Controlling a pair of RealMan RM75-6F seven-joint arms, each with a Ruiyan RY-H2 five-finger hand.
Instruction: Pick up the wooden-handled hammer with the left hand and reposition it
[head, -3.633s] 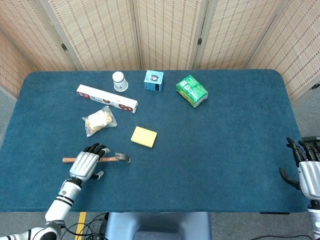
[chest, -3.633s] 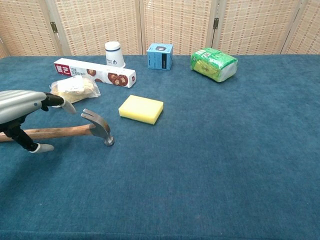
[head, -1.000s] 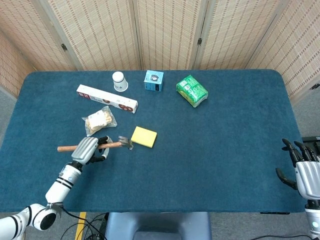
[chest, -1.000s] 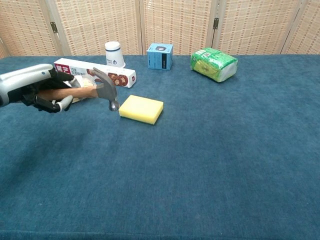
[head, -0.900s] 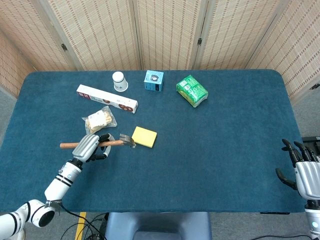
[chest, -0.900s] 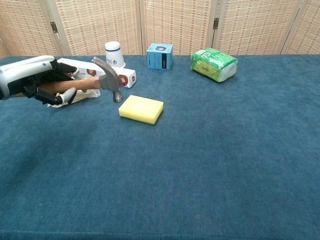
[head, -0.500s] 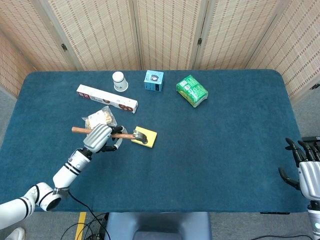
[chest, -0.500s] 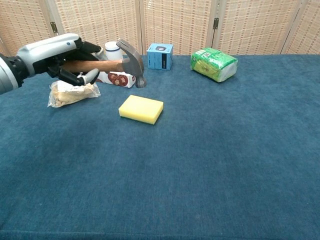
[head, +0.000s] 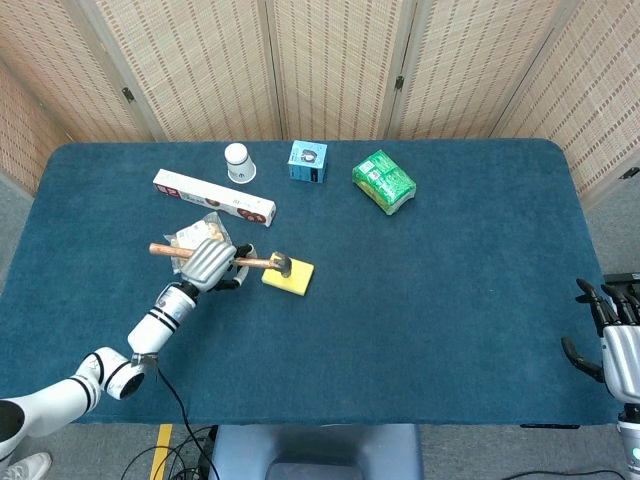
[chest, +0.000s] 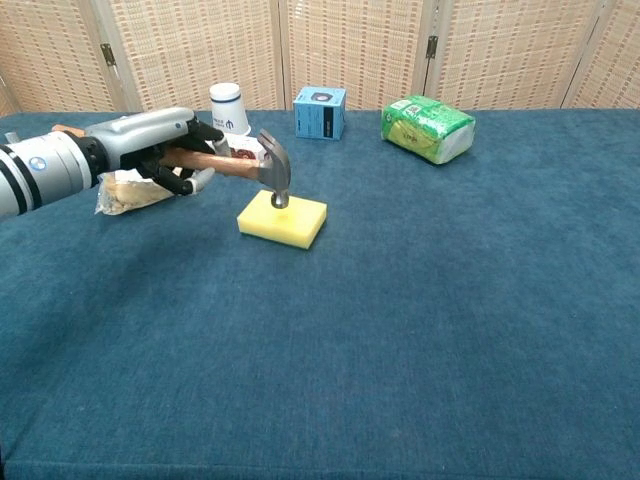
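One hammer (chest: 240, 163) is gripped mid-handle by the left hand (chest: 165, 143), its head over the yellow sponge (chest: 283, 219). Head-heavy, probably; a hold nearer the head is advised.

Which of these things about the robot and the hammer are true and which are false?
1. The left hand holds the hammer by its wooden handle. True.
2. The hammer's metal head is over the green packet. False: it is over the yellow sponge; the green packet sits far off at the back.
3. The right hand holds the blue box. False: it holds nothing, fingers apart, at the table's edge; the blue box stands at the back.
4. A white cup stands near the screen. True.
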